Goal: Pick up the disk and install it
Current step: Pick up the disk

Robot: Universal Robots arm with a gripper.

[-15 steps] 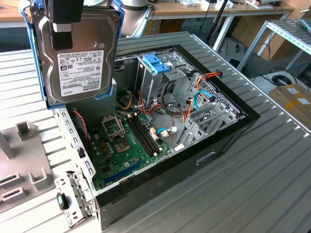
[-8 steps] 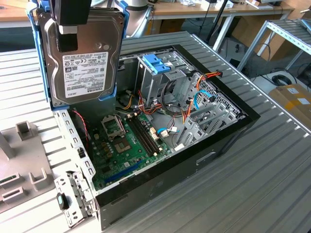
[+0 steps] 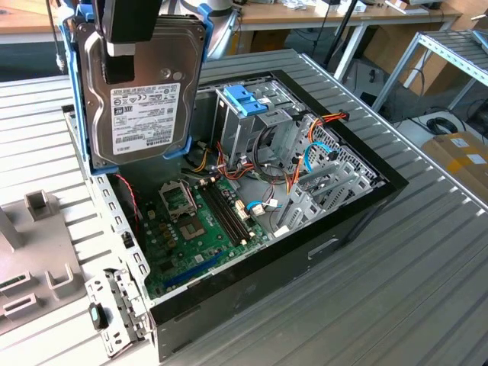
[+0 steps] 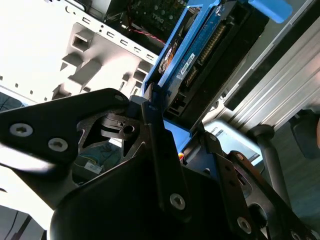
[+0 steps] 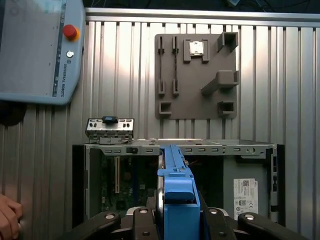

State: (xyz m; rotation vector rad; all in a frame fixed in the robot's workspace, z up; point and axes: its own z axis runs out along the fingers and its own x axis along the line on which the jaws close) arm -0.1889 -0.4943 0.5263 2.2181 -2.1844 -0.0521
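Note:
The disk [image 3: 145, 99] is a grey metal hard drive with a white label, framed by a blue carrier rail. It hangs upright in the air over the exterior view's left end of the open computer case [image 3: 366, 206]. My gripper [image 3: 120, 57] comes down from above and is shut on the disk's upper edge. In the first wrist view the disk [image 5: 175, 185] shows edge-on between the fingers of my gripper [image 5: 177, 217], above the case opening. The second wrist view has the disk [image 4: 210, 55] clamped just past the black fingers [image 4: 155, 130].
Inside the case are a green motherboard [image 3: 198, 221], loose cables and a metal drive cage with a blue handle [image 3: 248, 99]. A grey fixture plate [image 5: 195, 75] and a small metal bracket [image 5: 110, 127] lie on the ribbed table. A teach pendant [image 5: 35, 50] and a hand [image 5: 7, 217] are nearby.

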